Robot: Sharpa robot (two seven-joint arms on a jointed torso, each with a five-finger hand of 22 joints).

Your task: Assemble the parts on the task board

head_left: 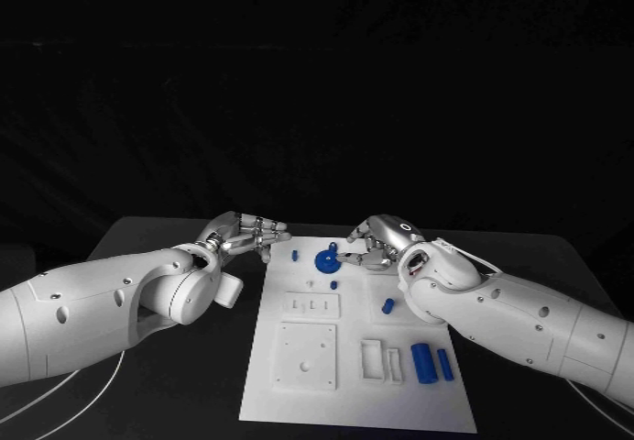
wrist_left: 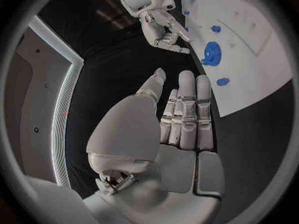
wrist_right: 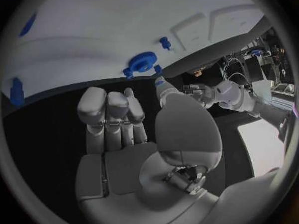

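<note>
- Nearest you, the task board [head_left: 304, 403] is a flat white plate lying lengthwise on the matte black table [head_left: 172, 394]; I judge its raised square panel [head_left: 308, 354] and slotted frames [head_left: 382, 359] are moulded seats for the parts
- At its near right 2 blue cylinders [head_left: 432, 363] lie side by side, smooth and round, probably parked within your right hand's reach
- Mid-board, a short blue peg [head_left: 388, 306] sits close to the right forearm, and a tiny blue piece [head_left: 334, 285] lies just beyond the slots
- Farther on, the blue gear wheel [head_left: 326, 260] lies flat near the far edge, toothed rim and hub showing, with a small blue stud [head_left: 293, 257] to its left
- Your right hand [head_left: 377, 242] hovers just right of the wheel, fingers curled inward with nothing visibly in them; whether a fingertip touches the wheel, I can't tell
- Your left hand [head_left: 245, 234] waits off the board's far left corner, fingers straight and pressed together, holding nothing, seemingly standing by
</note>
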